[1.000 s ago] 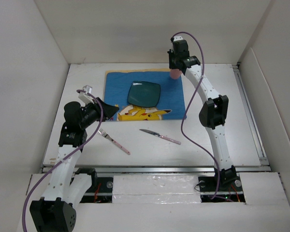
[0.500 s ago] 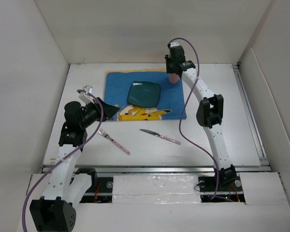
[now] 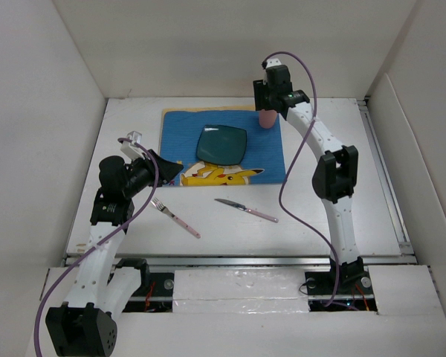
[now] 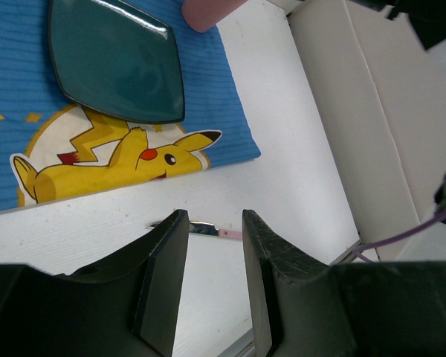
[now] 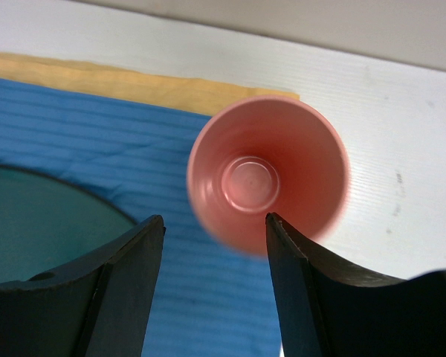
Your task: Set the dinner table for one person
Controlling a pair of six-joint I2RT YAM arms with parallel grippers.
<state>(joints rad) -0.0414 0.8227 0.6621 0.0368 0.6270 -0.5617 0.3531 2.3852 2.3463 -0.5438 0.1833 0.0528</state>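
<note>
Left jaws are held half apart and empty over the counter; the fork and knife, lying beside them, are judged unplaced. The plate is set on the placemat; beneath the widely parted right jaws the cup stands free

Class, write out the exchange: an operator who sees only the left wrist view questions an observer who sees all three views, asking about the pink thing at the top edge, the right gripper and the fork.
Operator: What is the pink thing at my top edge?
Observer: An empty pink cup, upright at the far right corner of the placemat.
Operator: Does the right gripper hold it?
Observer: It seems not: the right gripper hangs right above the cup with its jaws open.
Operator: Where is the fork?
Observer: The fork lies on the dinner table, beside the left arm, nearer than the placemat.
</note>
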